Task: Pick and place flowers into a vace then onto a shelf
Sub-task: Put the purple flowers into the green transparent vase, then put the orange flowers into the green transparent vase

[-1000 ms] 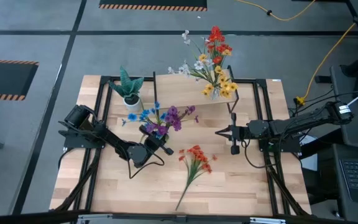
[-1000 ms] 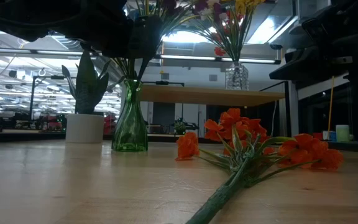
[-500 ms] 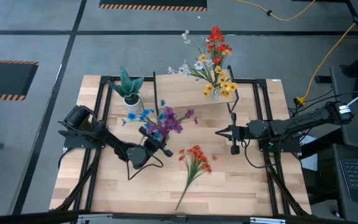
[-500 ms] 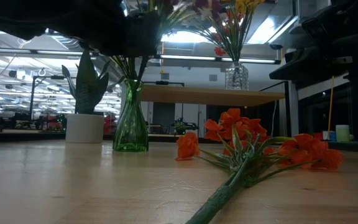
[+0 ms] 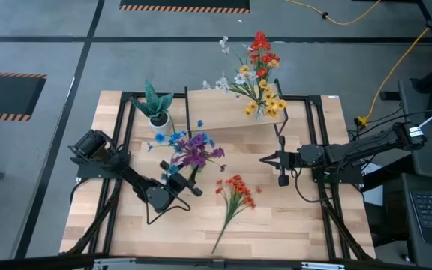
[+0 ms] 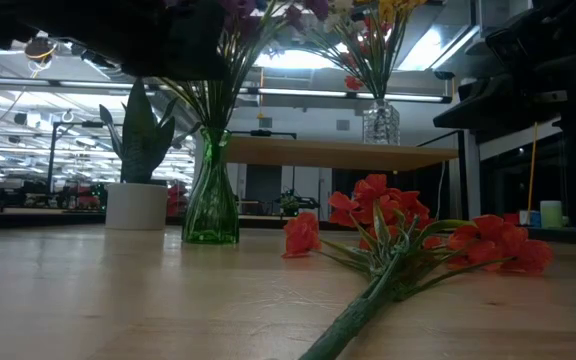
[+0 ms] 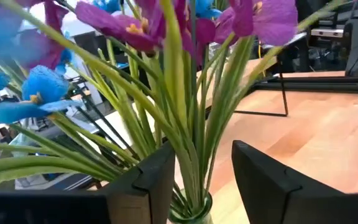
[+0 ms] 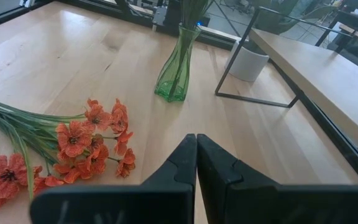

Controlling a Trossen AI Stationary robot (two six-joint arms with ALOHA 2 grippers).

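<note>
You've got one clear glass vase w/ a red, yellow & white bouquet (image 5: 259,75) already up on the small light-wood shelf on black metal legs (image 5: 235,116), near the desk's far edge, so that round looks done. The purple & blue artificial flowers (image 5: 190,148) now stand in the green ribbed glass vase (image 6: 209,190), which sits on the pale wooden desk (image 5: 291,217) left of centre, by the shelf's front edge, not on it. Your left gripper (image 5: 177,182) is just beside that vase on its near side, jaws spread w/ the stems showing between them in the wrist view and nothing pinched. The orange-blossomed sprig w/ a long green stem (image 5: 233,196) lies flat on the desk at centre, untouched. Right gripper (image 5: 282,178) waits above the desk right of centre, jaws pressed together, empty. Left to do, I'd judge: green vase to shelf, & the orange sprig needs placing.
</note>
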